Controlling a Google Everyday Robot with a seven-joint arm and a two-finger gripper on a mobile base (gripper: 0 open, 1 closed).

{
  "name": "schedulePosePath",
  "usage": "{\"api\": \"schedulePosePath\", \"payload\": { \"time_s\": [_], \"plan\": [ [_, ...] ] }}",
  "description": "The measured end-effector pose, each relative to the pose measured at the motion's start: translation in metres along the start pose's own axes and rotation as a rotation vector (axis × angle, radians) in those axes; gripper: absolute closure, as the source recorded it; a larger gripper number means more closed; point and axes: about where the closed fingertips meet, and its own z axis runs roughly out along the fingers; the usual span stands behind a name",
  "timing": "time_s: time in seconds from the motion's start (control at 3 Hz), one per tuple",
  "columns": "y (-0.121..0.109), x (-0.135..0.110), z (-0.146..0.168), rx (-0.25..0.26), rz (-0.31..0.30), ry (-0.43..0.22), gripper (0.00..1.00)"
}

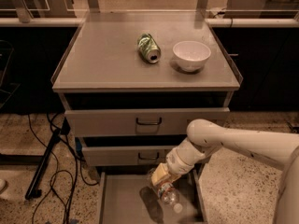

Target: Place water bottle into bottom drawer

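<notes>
Camera view: pincer (161,175) low over open bottom drawer (122,197), clamped on water bottle (167,192), which hangs tilted just under it, above drawer floor. Looks like lowering step, nearly done imo. Next: drop bit lower, let go gently, else bottle rolls.

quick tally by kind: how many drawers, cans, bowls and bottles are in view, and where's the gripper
drawers: 3 (top drawer, middle drawer, bottom drawer)
green soda can: 1
white bowl: 1
water bottle: 1
total: 6
The gripper is over the bottom drawer, right at the water bottle.
</notes>
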Motion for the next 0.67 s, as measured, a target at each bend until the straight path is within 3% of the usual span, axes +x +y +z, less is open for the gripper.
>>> {"api": "schedulePosePath", "payload": {
  "time_s": [0.33, 0.67],
  "plan": [
    [-0.0194, 0.0072, 0.0133, -0.013, 0.059, -0.002, 1.00],
    [-0.0194, 0.0072, 0.0133, -0.013, 0.059, -0.002, 1.00]
  ]
}}
